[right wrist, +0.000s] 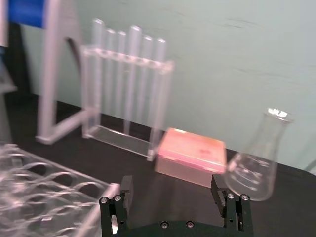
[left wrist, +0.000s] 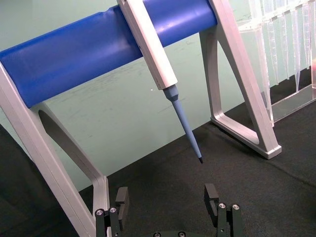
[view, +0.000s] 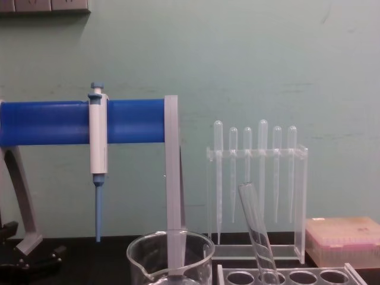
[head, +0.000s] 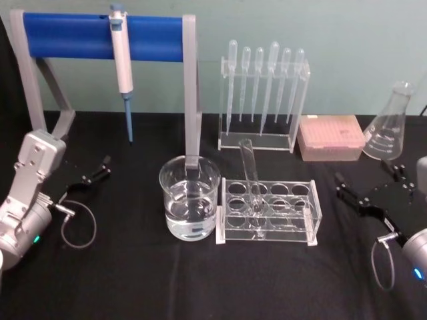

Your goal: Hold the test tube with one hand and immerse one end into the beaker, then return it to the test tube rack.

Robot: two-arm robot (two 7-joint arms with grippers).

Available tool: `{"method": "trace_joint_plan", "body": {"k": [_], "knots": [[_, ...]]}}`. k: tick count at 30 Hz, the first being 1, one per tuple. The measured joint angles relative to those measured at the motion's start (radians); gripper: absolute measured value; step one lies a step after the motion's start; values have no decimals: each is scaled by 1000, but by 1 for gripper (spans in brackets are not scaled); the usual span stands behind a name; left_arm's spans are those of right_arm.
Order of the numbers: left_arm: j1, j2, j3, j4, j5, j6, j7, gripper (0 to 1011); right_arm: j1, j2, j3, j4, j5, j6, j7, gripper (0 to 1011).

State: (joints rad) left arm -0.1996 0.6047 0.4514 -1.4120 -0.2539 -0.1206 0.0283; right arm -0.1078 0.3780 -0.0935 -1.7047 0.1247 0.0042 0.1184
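Test tube point(head: 251, 180) leans in the rack point(head: 268, 212), 3 o'clock of the beaker point(head: 189, 197): rigid, slick, probably fragile; grasp its upper stem. Both the left gripper point(left wrist: 168, 203) and the right gripper point(right wrist: 174, 193) are spread, empty.

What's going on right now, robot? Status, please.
Left gripper open, idle at table's left. Right gripper open, moving at right. Test tube leaning in rack, beside beaker. Nothing between.
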Motion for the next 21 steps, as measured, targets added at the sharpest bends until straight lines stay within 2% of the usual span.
{"method": "trace_joint_plan", "body": {"k": [1, 4, 10, 21], "knots": [[0, 0, 0, 0, 0, 0, 0, 1000, 0, 0, 0, 0, 0, 0, 0, 1002], [0, 0, 0, 0, 0, 0, 0, 1000, 31, -35, -8, 69, -45, -22, -42, 1002], [0, 0, 0, 0, 0, 0, 0, 1000, 48, -71, -19, 129, -105, -33, -87, 1002], [0, 0, 0, 0, 0, 0, 0, 1000, 48, -71, -20, 128, -107, -33, -88, 1002]]}}
